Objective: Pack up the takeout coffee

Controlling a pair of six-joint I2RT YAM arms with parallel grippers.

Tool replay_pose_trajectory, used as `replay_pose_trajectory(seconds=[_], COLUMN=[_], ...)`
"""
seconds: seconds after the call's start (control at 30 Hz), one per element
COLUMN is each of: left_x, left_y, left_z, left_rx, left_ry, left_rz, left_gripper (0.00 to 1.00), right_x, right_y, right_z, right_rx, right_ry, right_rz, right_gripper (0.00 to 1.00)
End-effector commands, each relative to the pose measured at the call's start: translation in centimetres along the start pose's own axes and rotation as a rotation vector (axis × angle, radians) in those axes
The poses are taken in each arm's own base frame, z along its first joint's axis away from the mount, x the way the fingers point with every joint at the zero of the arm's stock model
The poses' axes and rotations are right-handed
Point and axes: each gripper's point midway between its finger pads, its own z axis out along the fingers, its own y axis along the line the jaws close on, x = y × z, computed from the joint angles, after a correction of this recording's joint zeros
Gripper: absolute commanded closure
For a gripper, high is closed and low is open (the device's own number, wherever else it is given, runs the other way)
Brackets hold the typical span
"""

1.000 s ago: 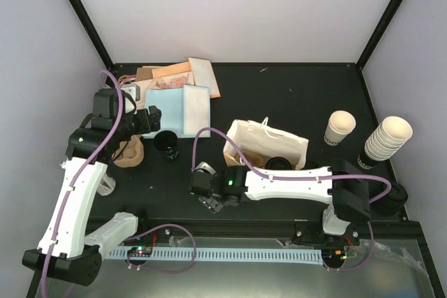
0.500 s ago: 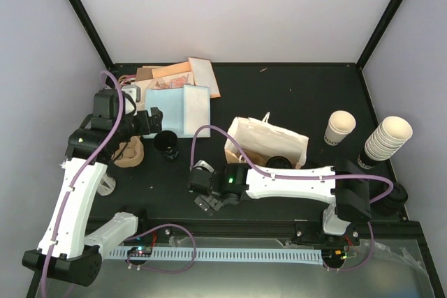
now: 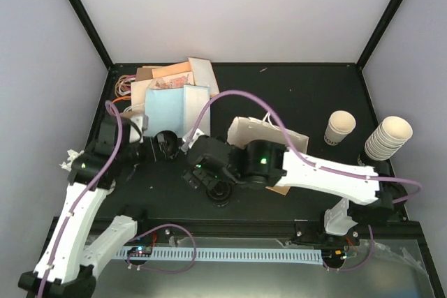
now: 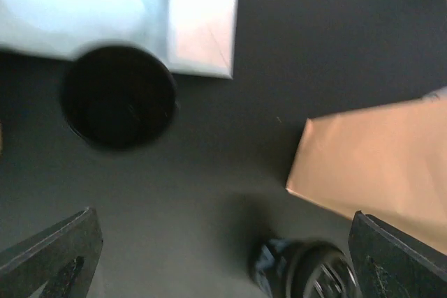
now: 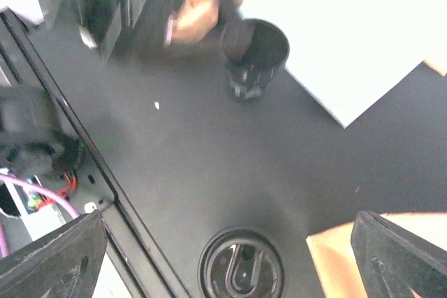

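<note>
Right of the paper bag (image 3: 241, 132) stands one open cup (image 3: 340, 128)

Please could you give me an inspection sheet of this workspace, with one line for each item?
Surface: black tabletop, a few pale specks.
Job's things: brown paper bag mid-table, partly under the right arm; black-lidded cup left of the bag.
Clutter: black cup by blue sheet; paper pile; lettered lidless cup; cup stack.
Grippers: left gripper open, empty; right gripper open, empty, above the lid.
Cables: purple cable arcs over the right arm.
Surroundings: pale walls, black frame.
</note>
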Motion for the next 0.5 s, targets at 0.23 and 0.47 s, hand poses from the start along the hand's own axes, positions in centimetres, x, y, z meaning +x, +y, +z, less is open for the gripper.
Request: replay_pose_trajectory(seconds=[0.23,0.47], left_x=[9.6,12.7], left_y=[-6.9,-10.2], left_z=[1.4,1.9], left_rx=[0.138,0.042], left_ry=[0.207,0.28], left_rz=[-0.145,-0.157], left_gripper=[0.01,0.01], right_x=[-7.6,-4.8], right_y=[-6.7,-14.8], right_z=[-11.0,-12.7], right_rx=[0.098,0.204], right_ry=[-0.265,-0.323], right_rz=[0.01,0.181], right_gripper=[0.04,0.04])
